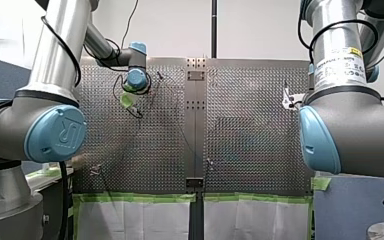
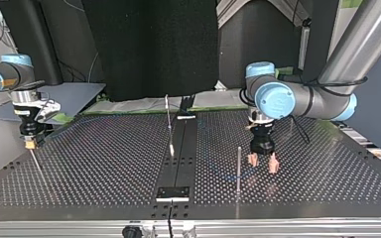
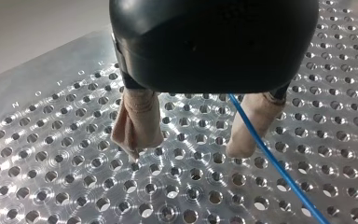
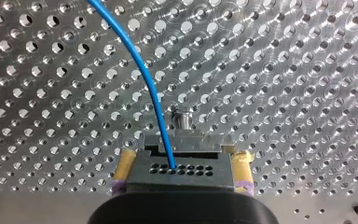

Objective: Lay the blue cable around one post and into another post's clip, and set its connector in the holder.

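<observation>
In the right wrist view my right gripper point(image 4: 182, 163), with yellow pads, is shut on the black connector point(image 4: 182, 173). The blue cable point(image 4: 144, 79) rises from the connector and curves away over the perforated plate. A short metal stud point(image 4: 182, 118) stands just ahead of the connector. In the top view that gripper point(image 2: 30, 144) hangs low at the left edge. My left gripper point(image 2: 263, 163) stands open just above the plate, beside a thin upright post point(image 2: 238, 168). Its beige pads point(image 3: 137, 123) hold nothing; the blue cable point(image 3: 279, 168) crosses in front of one finger to its outer side.
A second thin post point(image 2: 168, 124) with a pale tip leans over the dark centre rail point(image 2: 183, 148). A small black block point(image 2: 173, 192) sits on that rail near the front edge. The perforated table point(image 2: 104, 163) spreads wide between the two arms.
</observation>
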Motion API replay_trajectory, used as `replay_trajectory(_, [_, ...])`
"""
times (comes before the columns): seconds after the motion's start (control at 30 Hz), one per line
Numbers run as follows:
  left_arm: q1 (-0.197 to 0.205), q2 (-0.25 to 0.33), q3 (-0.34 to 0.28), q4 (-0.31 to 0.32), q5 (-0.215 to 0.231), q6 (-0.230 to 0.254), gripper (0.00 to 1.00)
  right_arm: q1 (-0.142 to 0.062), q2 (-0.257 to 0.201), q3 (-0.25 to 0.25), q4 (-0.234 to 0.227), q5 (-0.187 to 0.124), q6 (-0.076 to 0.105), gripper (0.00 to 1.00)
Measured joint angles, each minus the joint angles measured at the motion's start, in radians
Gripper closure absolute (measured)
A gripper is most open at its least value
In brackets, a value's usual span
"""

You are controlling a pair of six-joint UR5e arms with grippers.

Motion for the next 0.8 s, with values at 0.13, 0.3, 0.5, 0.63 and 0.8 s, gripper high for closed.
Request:
replay_trajectory(0.13, [0.0,0.0,0.0,0.0,0.0,0.0,0.0,0.001,0.0,0.0,0.001,-0.002,0.002,0.78])
replay_trajectory(0.3, [0.0,0.0,0.0,0.0,0.0,0.0,0.0,0.002,0.0,-0.001,0.003,-0.006,0.008,0.78])
replay_trajectory(0.5, [0.0,0.001,0.0,0.0,0.0,0.0,0.0,0.002,-0.001,-0.003,0.007,-0.005,0.021,0.78])
replay_trajectory(0.63, [0.0,0.001,0.0,0.0,0.0,0.0,0.0,0.002,0.0,-0.008,0.015,-0.003,0.032,0.78])
replay_trajectory(0.8, [0.001,0.0,0.0,0.0,0.0,0.0,0.0,0.003,0.0,-0.015,0.026,-0.001,0.037,0.78])
